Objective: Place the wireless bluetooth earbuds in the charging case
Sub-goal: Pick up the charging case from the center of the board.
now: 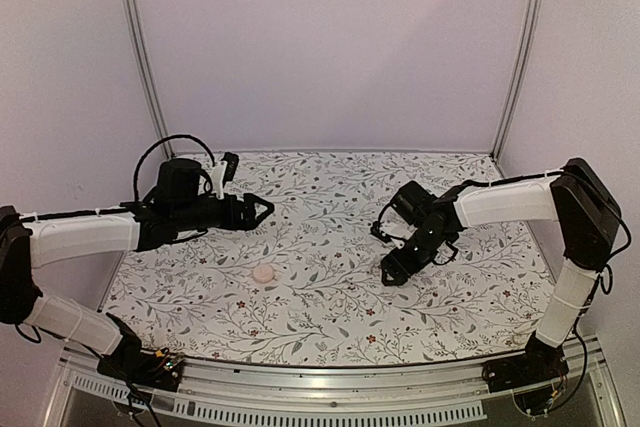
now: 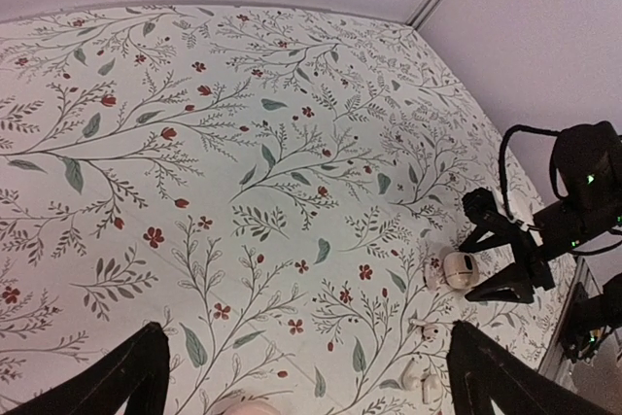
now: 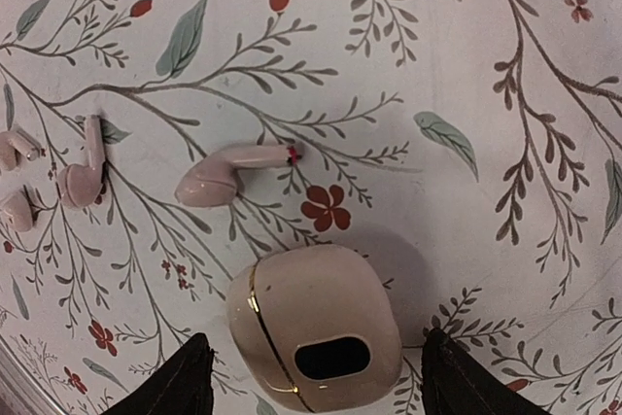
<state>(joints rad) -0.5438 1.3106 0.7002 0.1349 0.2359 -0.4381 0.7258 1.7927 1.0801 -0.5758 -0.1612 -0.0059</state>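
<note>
The charging case (image 3: 321, 308) is a pale pink pebble with a gold seam and a dark oval spot. It lies on the floral tablecloth with its lid shut. My right gripper (image 3: 313, 352) is open, one fingertip on each side of the case, not touching it. It also shows in the top view (image 1: 393, 273). Several small pink stemmed earbuds lie loose nearby: one (image 3: 228, 174) just beyond the case, others (image 3: 83, 177) further left. The left wrist view shows the case (image 2: 459, 269) and earbuds (image 2: 416, 372). My left gripper (image 1: 264, 210) is open and empty, held above the cloth (image 2: 306, 337).
A plain round pale pink lump (image 1: 263, 273) lies on the cloth left of centre, below my left gripper; its edge shows in the left wrist view (image 2: 238, 403). Pale walls and metal posts (image 1: 140, 57) enclose the table. The table's front rail (image 1: 330, 387) runs along the near edge.
</note>
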